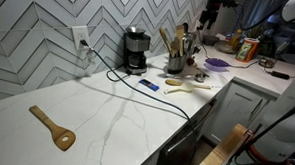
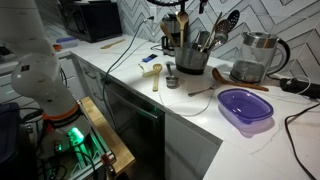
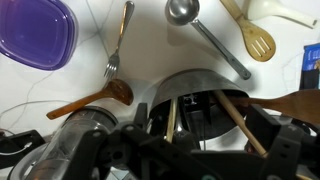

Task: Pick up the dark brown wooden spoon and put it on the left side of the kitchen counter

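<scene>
The dark brown wooden spoon (image 3: 92, 101) lies flat on the white kitchen counter (image 1: 116, 116), left of the metal utensil holder (image 3: 190, 92) in the wrist view. In an exterior view it lies (image 2: 205, 88) between the holder (image 2: 190, 55) and a glass kettle (image 2: 255, 60). My gripper (image 3: 200, 140) hovers above the holder, its dark fingers spread apart with nothing between them. The spoon is off to the side of the fingers, untouched.
A purple bowl (image 3: 35, 35) sits by the spoon, with a fork (image 3: 118, 45), a metal ladle (image 3: 205, 35) and a pale slotted spatula (image 3: 255, 38) nearby. A tan spatula (image 1: 52, 128) lies far along the counter. A coffee maker (image 1: 136, 50) stands by the wall.
</scene>
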### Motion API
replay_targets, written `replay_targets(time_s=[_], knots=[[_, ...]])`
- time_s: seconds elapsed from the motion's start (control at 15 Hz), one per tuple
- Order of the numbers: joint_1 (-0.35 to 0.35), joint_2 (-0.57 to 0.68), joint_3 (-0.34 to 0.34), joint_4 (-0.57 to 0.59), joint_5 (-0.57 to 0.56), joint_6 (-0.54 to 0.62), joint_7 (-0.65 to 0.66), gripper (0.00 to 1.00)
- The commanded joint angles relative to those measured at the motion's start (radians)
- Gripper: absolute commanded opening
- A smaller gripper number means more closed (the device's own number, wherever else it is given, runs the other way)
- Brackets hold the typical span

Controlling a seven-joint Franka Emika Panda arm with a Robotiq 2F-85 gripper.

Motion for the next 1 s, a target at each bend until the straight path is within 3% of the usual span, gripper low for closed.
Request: replay_targets(time_s=[0.0, 0.4, 0.67, 0.93], knots=[[-0.022, -0.009, -0.014, -0.057, 0.005, 0.027, -0.122, 1.00], [-0.117, 0.037, -0.068, -0.097, 0.079, 0.056, -0.370, 1.00], [-0.138, 0.034, -0.064, -0.236, 0.160, 0.253, -0.471, 1.00], [-0.119, 0.024, -0.044, -0.410, 0.143, 0.491, -0.564, 1.00]])
